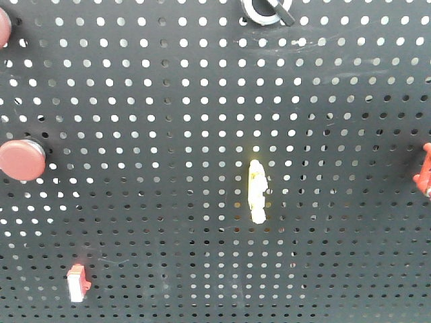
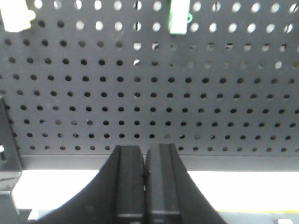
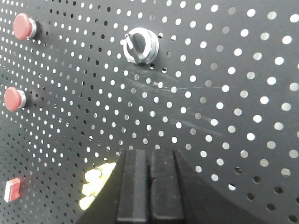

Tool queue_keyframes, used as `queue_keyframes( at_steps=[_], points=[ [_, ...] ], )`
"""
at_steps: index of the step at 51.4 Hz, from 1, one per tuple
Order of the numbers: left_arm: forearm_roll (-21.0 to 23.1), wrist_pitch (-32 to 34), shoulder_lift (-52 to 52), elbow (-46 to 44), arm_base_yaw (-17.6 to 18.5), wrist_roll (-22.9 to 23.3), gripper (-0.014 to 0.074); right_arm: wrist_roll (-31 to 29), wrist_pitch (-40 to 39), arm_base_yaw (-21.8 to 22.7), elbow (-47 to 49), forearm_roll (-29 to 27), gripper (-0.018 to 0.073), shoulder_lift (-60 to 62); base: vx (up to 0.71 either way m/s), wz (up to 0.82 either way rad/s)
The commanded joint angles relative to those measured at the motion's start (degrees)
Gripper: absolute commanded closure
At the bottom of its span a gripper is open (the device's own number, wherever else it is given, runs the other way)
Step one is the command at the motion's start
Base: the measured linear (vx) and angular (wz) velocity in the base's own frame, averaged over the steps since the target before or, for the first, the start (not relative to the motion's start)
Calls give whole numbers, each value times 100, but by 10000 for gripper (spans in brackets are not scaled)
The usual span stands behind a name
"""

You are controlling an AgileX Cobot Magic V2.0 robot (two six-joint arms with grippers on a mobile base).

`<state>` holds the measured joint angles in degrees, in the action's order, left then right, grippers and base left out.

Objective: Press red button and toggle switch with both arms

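1. the dark pegboard (image 1: 202,101) is filling every view, standing upright.
2. the toggle switch (image 1: 267,10) is sitting at the pegboard's top edge in the front view, its black lever slanting down to the right.
3. 2 red buttons are showing along the left edge: the upper red button (image 3: 22,26) and the lower red button (image 1: 21,159).
4. a yellow handle (image 1: 256,191) is sitting near the middle, and a red-and-white rocker (image 1: 78,282) near the bottom left corner.
5. the left gripper (image 2: 145,175) is facing the pegboard's bottom edge, fingers pressed together, clamping nothing.
6. the right gripper (image 3: 149,161) is sitting below the toggle switch, well apart from it, fingers likewise together.
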<state>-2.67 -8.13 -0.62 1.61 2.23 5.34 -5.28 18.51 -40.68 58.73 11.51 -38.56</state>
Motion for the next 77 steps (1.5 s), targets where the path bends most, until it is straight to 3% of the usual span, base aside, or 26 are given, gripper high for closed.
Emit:
queue_keyframes(
  at_steps=[1, 34, 38, 43, 48, 59, 64, 77],
  points=[
    [48, 453, -96, 192, 2, 6, 594, -7, -446, 36, 148, 49, 563, -13, 0, 0],
    [48, 453, -96, 192, 2, 6, 594, -10, -482, 83, 61, 186, 563, 237, 0, 0],
    [48, 453, -96, 192, 2, 6, 594, -10, -961, 476, -475, -29, 563, 543, 0, 0],
    [48, 453, -96, 192, 2, 6, 594, -10, -1851, 1381, -1536, -777, 563, 1188, 0, 0],
    [48, 453, -96, 192, 2, 6, 594, -10, -2166, 2169, -2640, -1334, 563, 2031, 0, 0],
    [48, 453, -96, 192, 2, 6, 594, -10, -1935, 3593, -4391, -1390, 563, 3640, 0, 0],
    [48, 453, -91, 192, 2, 6, 594, 8, -1755, 3960, -4991, -1330, 563, 4032, 0, 0],
    [48, 453, -91, 192, 10, 6, 594, 158, -1763, 4027, -6150, -842, 563, 4010, 0, 0]
  ],
)
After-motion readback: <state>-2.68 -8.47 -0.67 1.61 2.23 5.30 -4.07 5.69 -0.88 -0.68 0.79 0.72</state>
